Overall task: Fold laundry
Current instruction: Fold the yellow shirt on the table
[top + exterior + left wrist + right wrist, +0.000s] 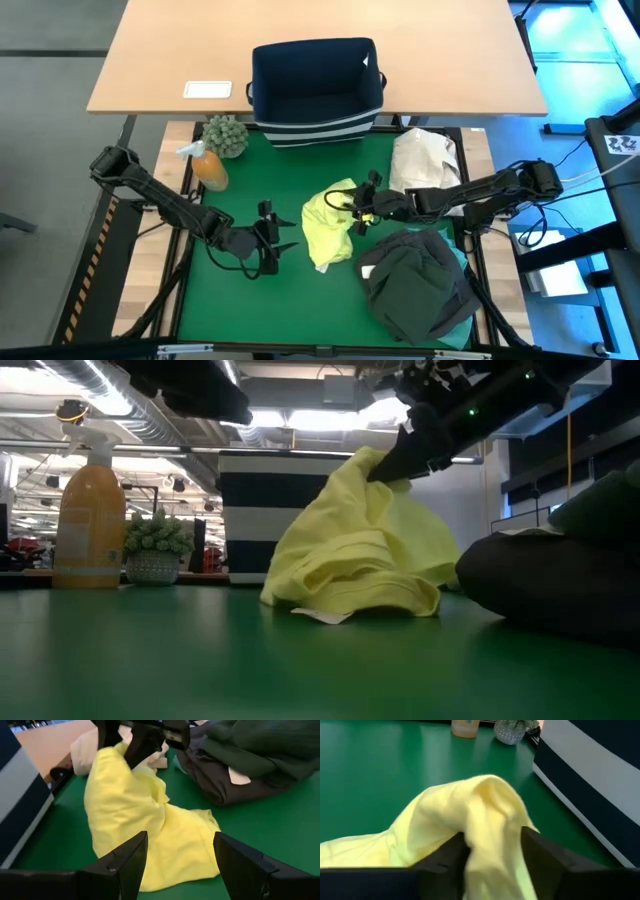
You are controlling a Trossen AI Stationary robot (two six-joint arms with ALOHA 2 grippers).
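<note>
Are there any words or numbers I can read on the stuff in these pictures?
None can be read.
White card on the wooden desk: print too small to tell.
Orange spray bottle: no readable label.
White tag in the navy bin: blank or too small.
Yellow shirt: no print visible.

Green-topped counter (230,305). On it: yellow-green shirt (327,232) crumpled near the middle, one part lifted off the surface; dark heap of garments (415,285) toward the right front, turquoise cloth (462,262) peeking from under it; cream bundle (425,160) right rear; orange spray bottle (207,165) and small potted plant (227,135) left rear; navy striped bin (317,90) at rear edge.
</note>
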